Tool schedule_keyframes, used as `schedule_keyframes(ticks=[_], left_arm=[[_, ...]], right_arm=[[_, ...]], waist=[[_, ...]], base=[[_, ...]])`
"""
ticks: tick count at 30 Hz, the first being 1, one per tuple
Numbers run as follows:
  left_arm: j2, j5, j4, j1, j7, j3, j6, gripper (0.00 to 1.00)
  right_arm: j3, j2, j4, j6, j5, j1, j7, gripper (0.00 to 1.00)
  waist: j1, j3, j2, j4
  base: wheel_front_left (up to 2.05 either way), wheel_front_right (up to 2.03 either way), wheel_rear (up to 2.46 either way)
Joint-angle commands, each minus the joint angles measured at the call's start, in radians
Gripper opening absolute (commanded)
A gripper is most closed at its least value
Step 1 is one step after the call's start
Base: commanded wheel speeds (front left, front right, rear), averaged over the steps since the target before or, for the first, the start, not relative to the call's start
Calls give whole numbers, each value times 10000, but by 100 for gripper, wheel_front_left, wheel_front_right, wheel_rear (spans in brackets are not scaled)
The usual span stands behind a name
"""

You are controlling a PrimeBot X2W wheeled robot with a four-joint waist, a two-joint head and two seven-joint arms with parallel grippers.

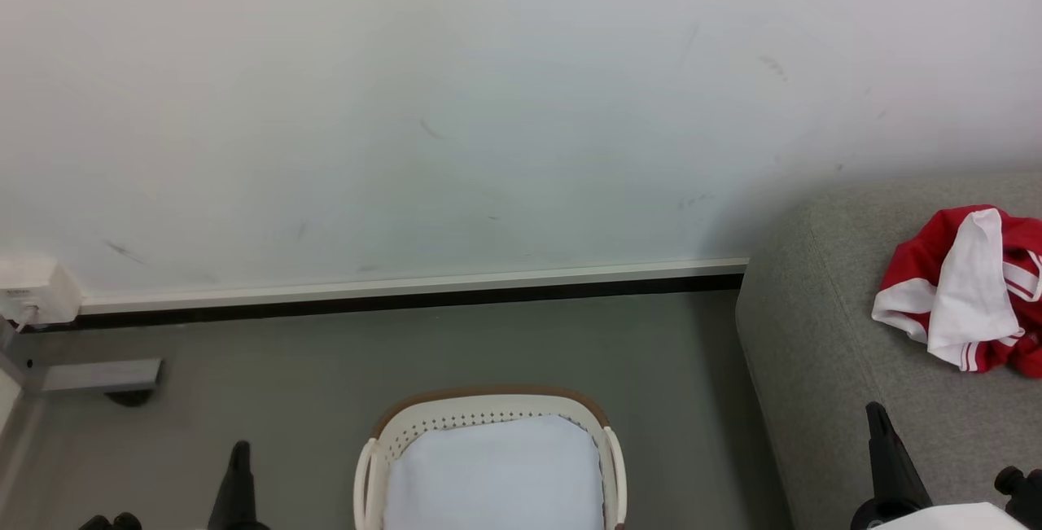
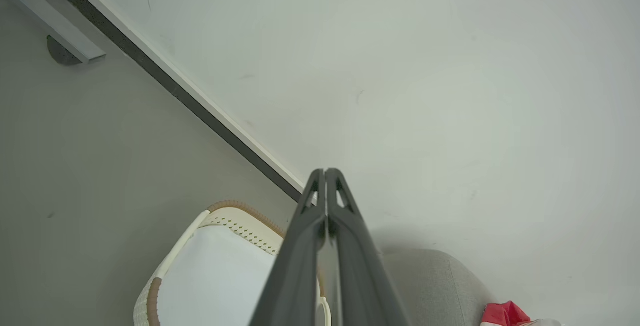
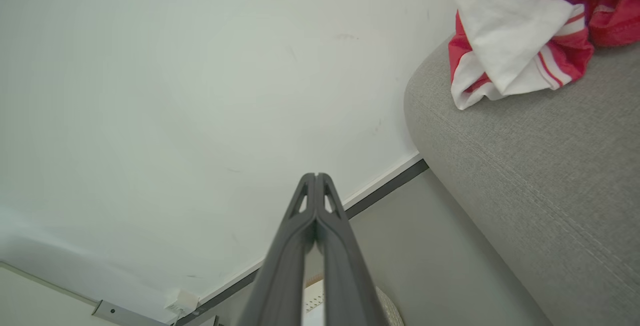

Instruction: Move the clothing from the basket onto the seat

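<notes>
You are seeing the clothing [image 1: 969, 290] lying crumpled on the seat [image 1: 822, 367] at the right edge of the head view, with its white fold running top to bottom. The basket [image 1: 488, 408] is sitting at bottom centre, showing its pale bottom, long axis running up the frame. The left gripper [image 2: 325, 171] and right gripper [image 3: 316, 176] are pressing their fingers together, pinching nothing.

Left gripper [image 1: 238, 453] sits low at the lower left of the head view, pointing up, its two dark fingers [image 2: 295, 256] pressed together along their length and holding nothing. Right gripper [image 1: 875, 416] stands at the lower right, also upright and empty, tips touching with a thin slit lower down. A pale piece of the right arm [image 1: 952, 518] shows at the bottom edge.
</notes>
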Motion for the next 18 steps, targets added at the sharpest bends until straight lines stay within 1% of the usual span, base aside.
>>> schedule_keyframes(ticks=[1,13,18], left_arm=[[113,-386,-191,-257,77,24,-27,0],[130,-1834,-333,-352,475,-6,-43,0],[135,-2257,-376,-380,597,-14,-49,0]], right_arm=[[-101,-62,-181,-8,394,-303,71,0],[-383,-48,-231,-10,1734,-343,449,0],[-478,-42,-246,-11,2152,-346,567,0]], waist=[[0,4,0,5],[0,33,0,39],[0,42,0,51]], base=[[0,0,0],[0,0,0],[0,0,0]])
